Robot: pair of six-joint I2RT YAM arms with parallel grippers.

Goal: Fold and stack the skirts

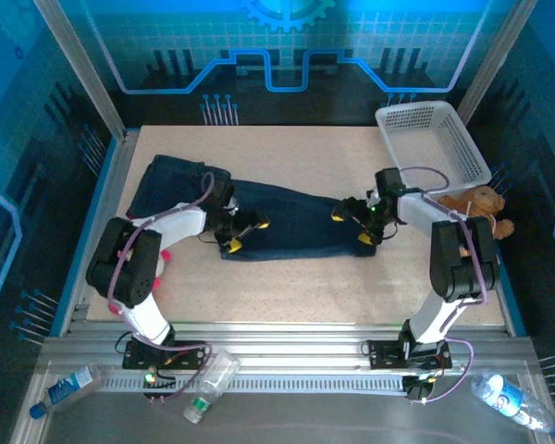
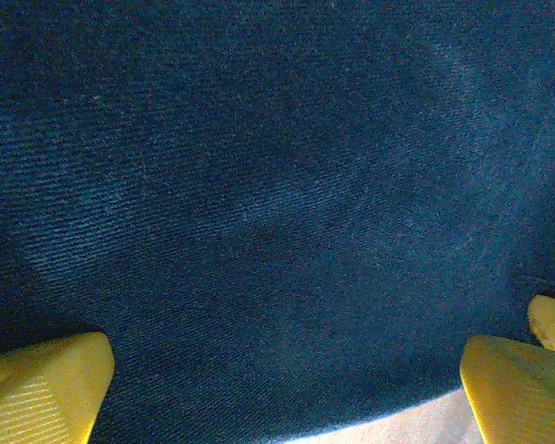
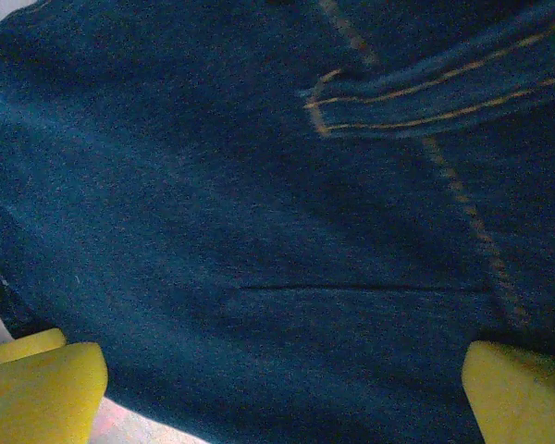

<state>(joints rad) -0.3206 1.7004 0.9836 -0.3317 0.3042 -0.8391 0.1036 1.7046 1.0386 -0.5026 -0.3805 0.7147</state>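
Both arms are down over the denim skirt point(image 1: 296, 229), which lies stretched across the middle of the table point(image 1: 287, 296). The left gripper point(image 1: 246, 233) sits near its middle, yellow fingers point(image 2: 37, 388) spread wide over the cloth. The right gripper point(image 1: 351, 226) matches it at the right end, jaws just as wide. The skirt's bunched end point(image 1: 171, 180) lies at the far left.

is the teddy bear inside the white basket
No, the teddy bear lies outside the basket, beside its near right corner.
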